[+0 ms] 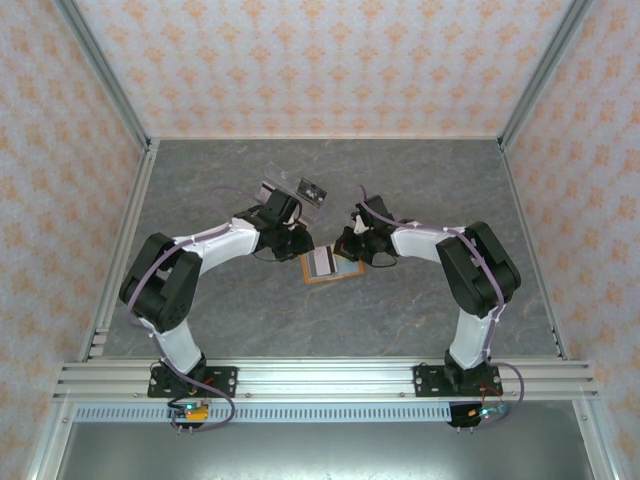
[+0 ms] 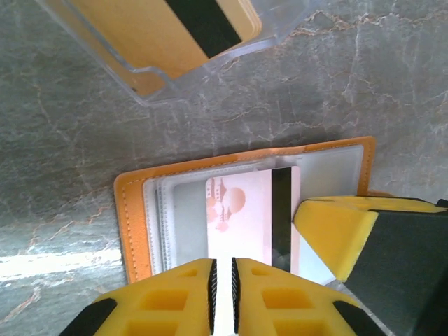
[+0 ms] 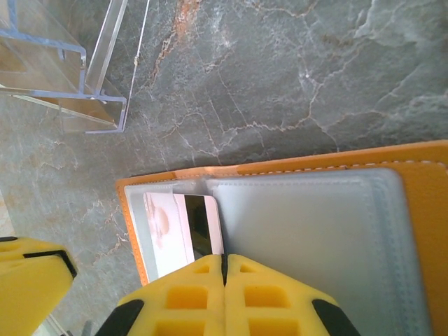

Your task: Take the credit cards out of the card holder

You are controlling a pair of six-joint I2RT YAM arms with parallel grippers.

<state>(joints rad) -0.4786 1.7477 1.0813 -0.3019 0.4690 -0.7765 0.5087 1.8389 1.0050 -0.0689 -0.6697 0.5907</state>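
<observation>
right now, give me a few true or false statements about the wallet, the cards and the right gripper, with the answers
1. The card holder lies open on the table. True.
2. The clear plastic piece is empty. False: a tan card with a dark stripe lies in it.
3. A pale card with a dark stripe lies at the holder's grey pockets. True.
4. The right gripper stands wide open. False: its jaws are shut.

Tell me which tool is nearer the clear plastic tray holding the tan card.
Left. The left tool is just on the near side of the clear tray, at the left end of the card holder. The right tool is at the holder's right end, farther from the tray.
</observation>
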